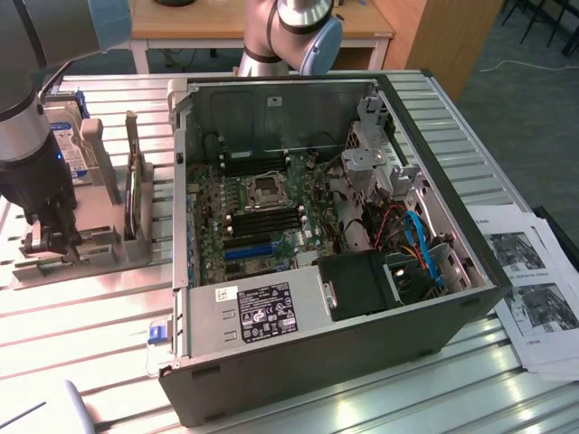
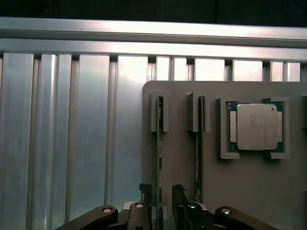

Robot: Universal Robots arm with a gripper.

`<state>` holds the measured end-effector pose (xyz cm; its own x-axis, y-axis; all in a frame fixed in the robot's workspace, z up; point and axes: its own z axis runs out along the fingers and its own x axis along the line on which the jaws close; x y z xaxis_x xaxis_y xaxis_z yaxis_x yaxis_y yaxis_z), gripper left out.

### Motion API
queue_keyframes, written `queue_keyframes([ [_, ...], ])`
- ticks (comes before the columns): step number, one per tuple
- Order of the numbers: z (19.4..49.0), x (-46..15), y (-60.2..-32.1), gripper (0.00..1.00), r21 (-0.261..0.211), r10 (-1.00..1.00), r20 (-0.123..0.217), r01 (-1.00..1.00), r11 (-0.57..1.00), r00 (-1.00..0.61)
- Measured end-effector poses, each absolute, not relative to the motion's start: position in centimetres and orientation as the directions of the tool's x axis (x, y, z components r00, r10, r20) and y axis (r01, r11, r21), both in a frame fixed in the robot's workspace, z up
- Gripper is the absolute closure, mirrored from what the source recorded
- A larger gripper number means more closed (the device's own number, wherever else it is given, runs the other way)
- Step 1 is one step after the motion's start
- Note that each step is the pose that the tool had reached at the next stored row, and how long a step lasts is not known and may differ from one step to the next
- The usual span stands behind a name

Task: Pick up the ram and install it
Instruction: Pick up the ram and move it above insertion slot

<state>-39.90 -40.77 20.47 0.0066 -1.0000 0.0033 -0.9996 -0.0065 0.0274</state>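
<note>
Gripper (image 2: 160, 188) is hanging low over the gray holder (image 2: 240, 191), its jaws standing apart with nothing clamped. In the wrist view the two fingers (image 2: 145, 196) are straddling the ram (image 2: 159, 143), one on each side, with a thin gap showing between each finger and the board. The ram is standing on edge in a slot of the holder, its far end sitting in a raised guide. A second stick (image 2: 199, 153) is standing on edge just beside it in the next slot, and a CPU (image 2: 256, 127) is lying flat in a recess beyond that. The holder is resting on the slatted metal table (image 2: 72, 143).

In the exterior view the gripper (image 1: 43, 242) is reaching down at the exterior view's left, near a hard drive (image 1: 65, 136) propped upright in a stand. The open case (image 1: 344, 344) is lying in the middle, well apart from the ram, exposing the motherboard (image 1: 262, 208). Papers (image 1: 534, 289) are lying at the exterior view's right.
</note>
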Motion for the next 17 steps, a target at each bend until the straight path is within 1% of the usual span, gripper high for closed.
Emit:
queue_keyframes([
  [1, 20.47, -39.9, -40.77, 0.71, 0.027, -1.0, 0.003, -1.0, -0.007, 0.007],
  [3, 20.47, -39.9, -40.77, 0.71, 0.027, -1.0, 0.003, -1.0, -0.007, 0.007],
  [4, 20.47, -39.9, -40.77, 0.77, 0.027, -1.0, 0.003, -1.0, -0.007, 0.007],
  [17, 20.45, -39.53, -40.77, 0.77, 0.027, -1.0, 0.003, -1.0, -0.012, 0.012],
])
